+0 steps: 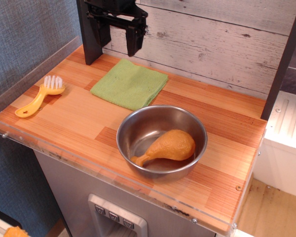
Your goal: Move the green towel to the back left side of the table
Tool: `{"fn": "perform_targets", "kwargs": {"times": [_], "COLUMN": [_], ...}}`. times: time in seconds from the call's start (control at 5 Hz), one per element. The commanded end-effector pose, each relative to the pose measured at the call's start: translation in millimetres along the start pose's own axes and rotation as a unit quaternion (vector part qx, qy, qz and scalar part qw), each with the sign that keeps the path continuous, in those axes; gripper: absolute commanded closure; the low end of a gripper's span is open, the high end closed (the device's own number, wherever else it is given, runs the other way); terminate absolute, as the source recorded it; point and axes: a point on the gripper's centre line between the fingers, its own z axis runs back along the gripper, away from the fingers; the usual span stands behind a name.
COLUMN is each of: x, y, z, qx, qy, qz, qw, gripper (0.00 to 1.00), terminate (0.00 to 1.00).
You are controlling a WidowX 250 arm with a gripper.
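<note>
The green towel (129,84) lies flat and folded on the wooden table (84,118), towards its back left, just behind the steel bowl. My black gripper (117,43) hangs open and empty in the air above the towel's back edge, clear of the cloth, with its two fingers pointing down. Its upper part is cut off by the top of the frame.
A steel bowl (161,140) with a toy chicken drumstick (168,146) in it stands in front of the towel. A yellow brush (41,94) with white bristles lies at the left edge. A dark post (89,34) stands at the back left. A plank wall runs behind.
</note>
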Motion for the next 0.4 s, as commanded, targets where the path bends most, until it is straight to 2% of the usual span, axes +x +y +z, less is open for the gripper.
{"fn": "perform_targets", "kwargs": {"times": [0.0, 0.2], "x": [-6.9, -6.9], "y": [1.1, 1.1], "z": [31.7, 31.7], "qx": [0.016, 0.016], "qy": [-0.018, -0.018], "qz": [0.000, 0.000], "qw": [0.9997, 0.9997], "gripper": [0.00, 0.00], "terminate": [0.00, 1.00]}}
